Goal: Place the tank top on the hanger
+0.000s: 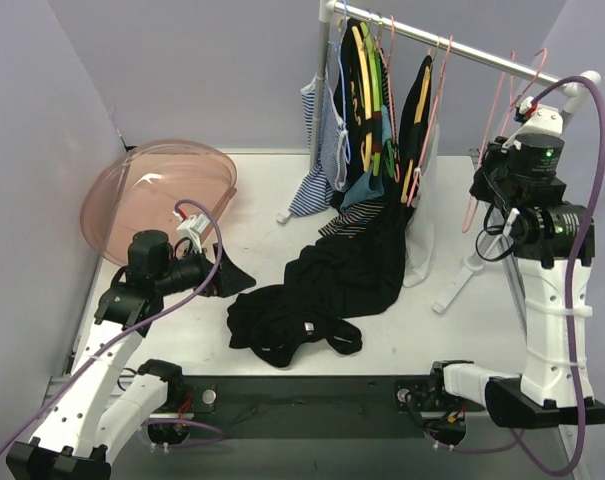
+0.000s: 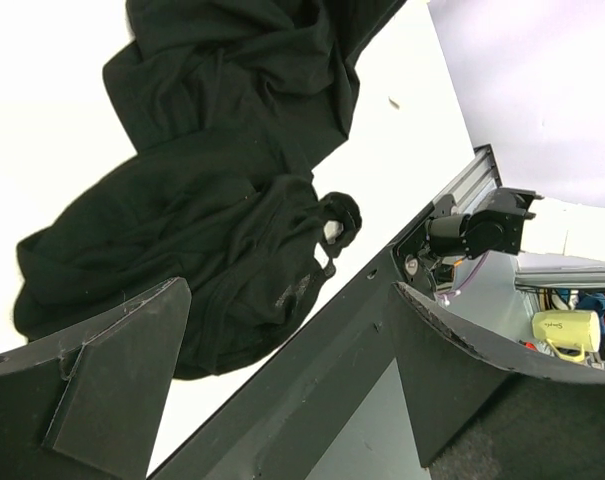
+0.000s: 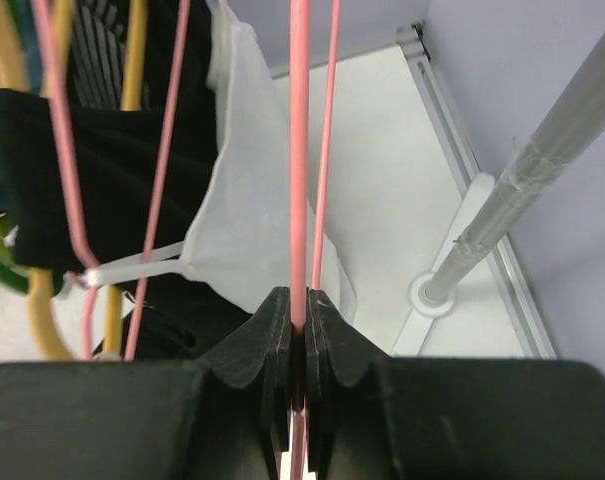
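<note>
Two grips tell you where things stand. Your right gripper is pinched tight on one thin pink bar of the hanger, up at the right end of the rail and clear of the other hangers crowded to the left. Holding it there probably steadies the smooth, slippery wire frame so fabric can be threaded over it. Your left gripper has its jaws spread wide with nothing between them. It sits well above the table at the near left, aimed across at the tank top.

The tank top lies crumpled in a soft black heap near the table's front edge, in the middle of the scene and well apart from the hanger. A thin strap curls out in a loop on its right side, and a tiny white label shows among the folds. The heap's far edge touches or overlaps the long black garment trailing down from the rail. I'd judge a pinch at the strap or near hem safest, or you may drag both. The cloth is matte and limp, so expect it to sag.
</note>
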